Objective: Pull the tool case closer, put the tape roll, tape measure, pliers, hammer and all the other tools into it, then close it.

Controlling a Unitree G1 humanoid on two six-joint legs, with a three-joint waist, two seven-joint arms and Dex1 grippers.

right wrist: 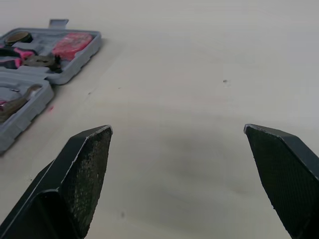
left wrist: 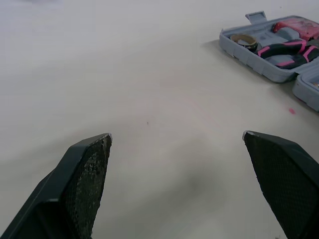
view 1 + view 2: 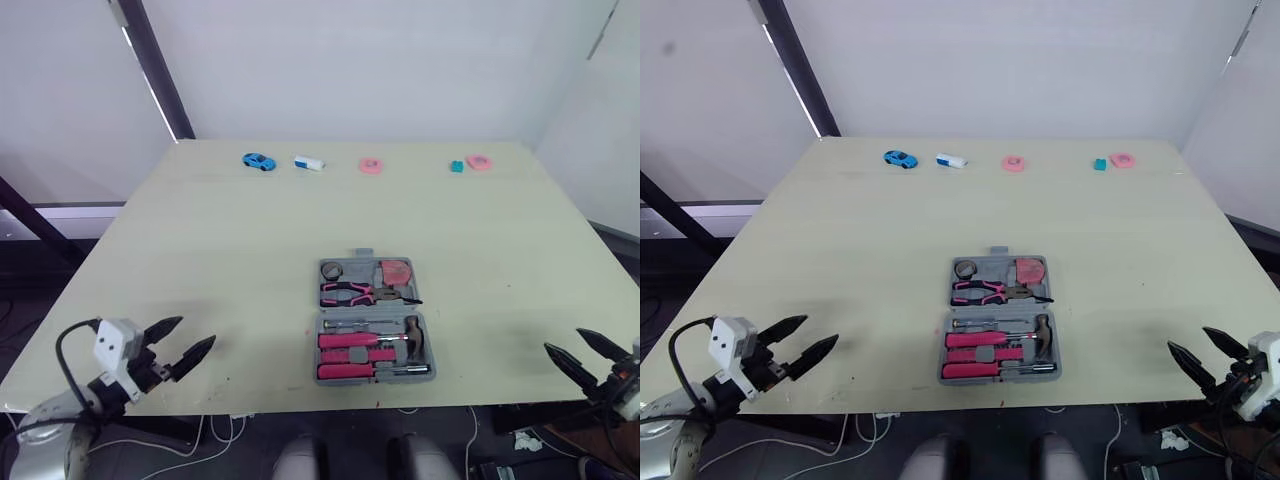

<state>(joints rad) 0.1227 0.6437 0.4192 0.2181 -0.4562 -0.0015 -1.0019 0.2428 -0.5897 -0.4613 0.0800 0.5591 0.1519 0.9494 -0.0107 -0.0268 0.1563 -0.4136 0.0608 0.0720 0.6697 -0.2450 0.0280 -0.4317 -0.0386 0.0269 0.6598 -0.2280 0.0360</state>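
At the near left corner of a pale table [image 3: 200,230], the left gripper [image 3: 197,332] hovers just above the surface. Its two black fingers are spread wide with nothing between them. Along the far edge, from left to right, sit a blue toy car [image 3: 258,160], a small white block [image 3: 309,162], a pink ring [image 3: 371,166], a tiny teal piece [image 3: 456,166] and a second pink item [image 3: 479,161]. All are well apart from the arms.

In the centre, near the front edge, the grey tool case [image 3: 317,348] lies open in two halves. The far half holds the tape roll [image 3: 331,269], the pink-handled pliers [image 3: 350,293] and a reddish tape measure [image 3: 397,271]. The near half holds pink-handled screwdrivers [image 3: 350,341] and the hammer [image 3: 412,335]. At the near right corner, the right gripper [image 3: 563,341] likewise gapes, holding nothing.

The case looks already pulled in and filled, so closing appears to be the step in hand. That would call for one arm to reach the far half, swing it over the hinge line and press it down.

It cannot be told whether every tool sits flush in its slot, or whether the far pink items are tape rolls. The right arm is cut off at the frame edge.
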